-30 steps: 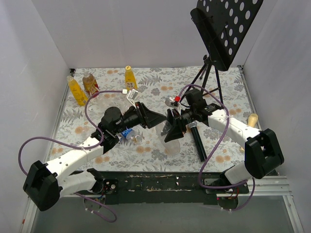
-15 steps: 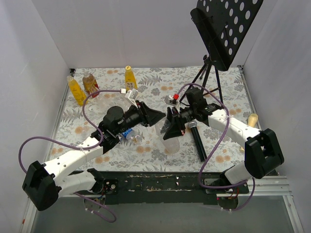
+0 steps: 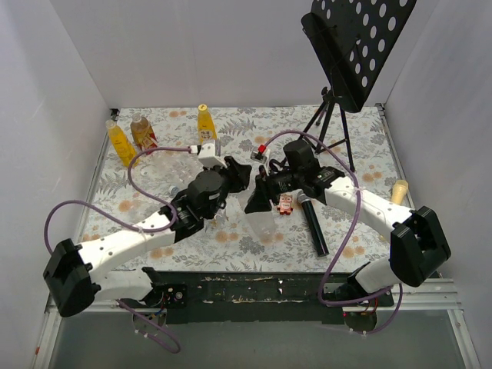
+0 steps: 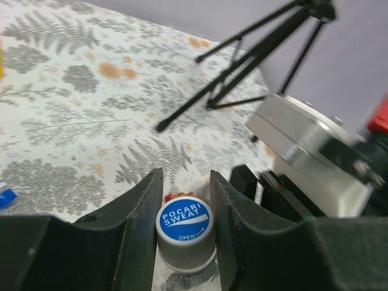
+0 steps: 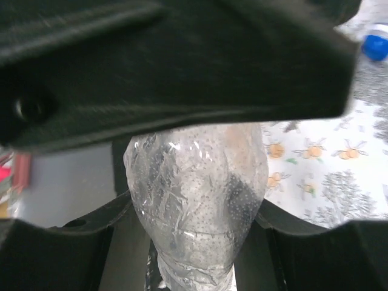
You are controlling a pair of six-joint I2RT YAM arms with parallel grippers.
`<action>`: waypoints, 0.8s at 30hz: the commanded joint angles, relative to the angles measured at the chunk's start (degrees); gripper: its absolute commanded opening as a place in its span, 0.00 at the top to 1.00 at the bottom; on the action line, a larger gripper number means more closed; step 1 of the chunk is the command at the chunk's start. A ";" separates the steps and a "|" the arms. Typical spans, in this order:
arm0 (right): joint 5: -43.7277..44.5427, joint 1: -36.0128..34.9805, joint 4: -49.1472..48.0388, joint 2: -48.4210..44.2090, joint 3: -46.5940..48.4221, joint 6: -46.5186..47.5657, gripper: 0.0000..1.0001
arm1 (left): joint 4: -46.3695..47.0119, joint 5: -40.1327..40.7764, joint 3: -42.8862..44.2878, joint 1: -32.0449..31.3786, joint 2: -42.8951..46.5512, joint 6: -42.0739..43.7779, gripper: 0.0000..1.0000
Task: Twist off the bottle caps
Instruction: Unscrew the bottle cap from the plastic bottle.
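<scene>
A clear crumpled bottle (image 3: 265, 224) is held tilted above the table, and my right gripper (image 3: 257, 201) is shut on its body. In the right wrist view the bottle's shoulder (image 5: 197, 188) fills the gap between the two fingers of the right gripper (image 5: 194, 209). My left gripper (image 3: 244, 175) reaches in from the left over the bottle's top. In the left wrist view the bottle cap (image 4: 184, 221), white with a blue "POCARI SWEAT" top, sits between the fingers of the left gripper (image 4: 185, 182), which is shut on it.
Two yellow juice bottles (image 3: 121, 144) (image 3: 206, 123) and a brown bottle (image 3: 143, 132) stand at the back left. A black microphone (image 3: 311, 223) lies right of the held bottle, beside a small red-white figure (image 3: 285, 204). A music stand's tripod (image 3: 330, 123) stands at the back right.
My left arm has turned at the bottle's top and its jaws have closed on the cap. The right gripper has shifted slightly left with the bottle.
</scene>
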State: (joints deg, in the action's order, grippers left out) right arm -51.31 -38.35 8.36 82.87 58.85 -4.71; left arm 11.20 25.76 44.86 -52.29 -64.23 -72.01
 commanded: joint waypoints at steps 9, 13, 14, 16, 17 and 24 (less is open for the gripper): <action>12.12 -2.44 -1.86 -1.13 1.88 0.04 0.99 | -23.10 10.92 17.21 -0.62 -10.51 -16.32 1.00; 7.90 0.99 -1.59 -1.22 1.01 1.98 0.99 | -18.33 2.57 13.15 0.61 -1.27 -13.70 0.34; 6.85 1.69 -1.68 -1.22 0.66 2.51 0.99 | -18.15 1.32 12.71 1.14 0.92 -13.16 0.28; 5.44 2.22 -1.24 -1.48 0.13 4.00 0.99 | -19.19 -1.92 12.71 2.19 3.84 -11.94 0.23; 5.17 2.31 -1.24 -1.57 -0.05 4.44 0.99 | -20.77 -2.81 12.97 2.72 4.80 -11.84 0.21; 1.83 3.71 -2.98 -1.66 -2.06 8.57 0.99 | -21.58 -12.29 6.75 4.39 13.50 -2.63 0.04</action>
State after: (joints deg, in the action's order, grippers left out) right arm -45.39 -35.64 9.02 82.67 58.19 0.30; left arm -10.15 21.80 56.60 -48.60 -55.44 -81.62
